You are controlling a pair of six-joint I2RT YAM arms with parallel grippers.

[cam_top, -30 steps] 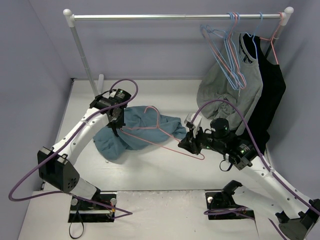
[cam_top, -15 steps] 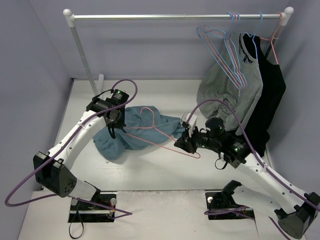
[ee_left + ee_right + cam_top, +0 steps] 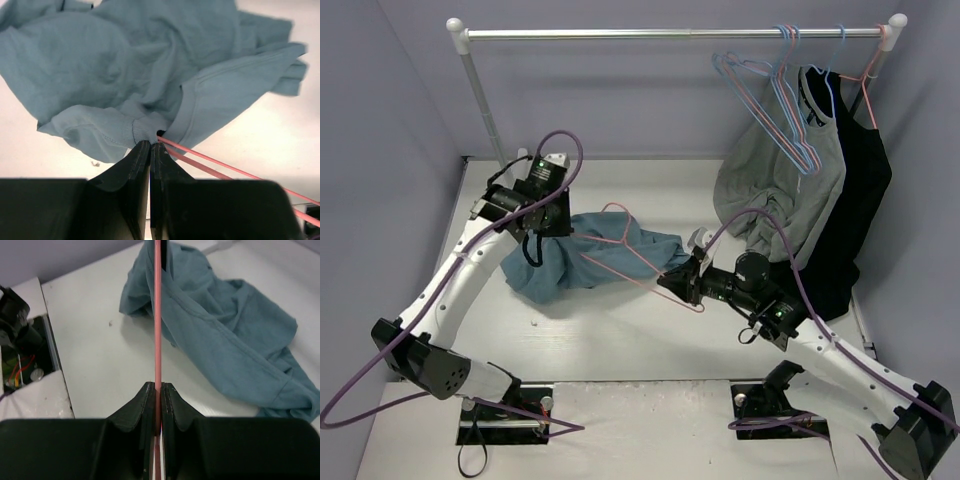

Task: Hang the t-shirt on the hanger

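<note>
Left side: we're pinching t-shirt point(image 3: 100, 65) edge band with left fingers point(image 3: 125, 182), clamped shut on fabric, rest of it bunching on table point(image 3: 620, 340) mid-left. Hanger point(image 3: 158, 315) wire poking into opening right beside pinch. Right fingers point(image 3: 132, 412) squeezing wire near its corner. Our guess: holding fabric taut, feeding wire slowly, avoiding snags.

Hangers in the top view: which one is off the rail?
The salmon-pink wire hanger, clamped in the right gripper and lying against the teal t-shirt; the other wire hangers all hang from the rail.
</note>
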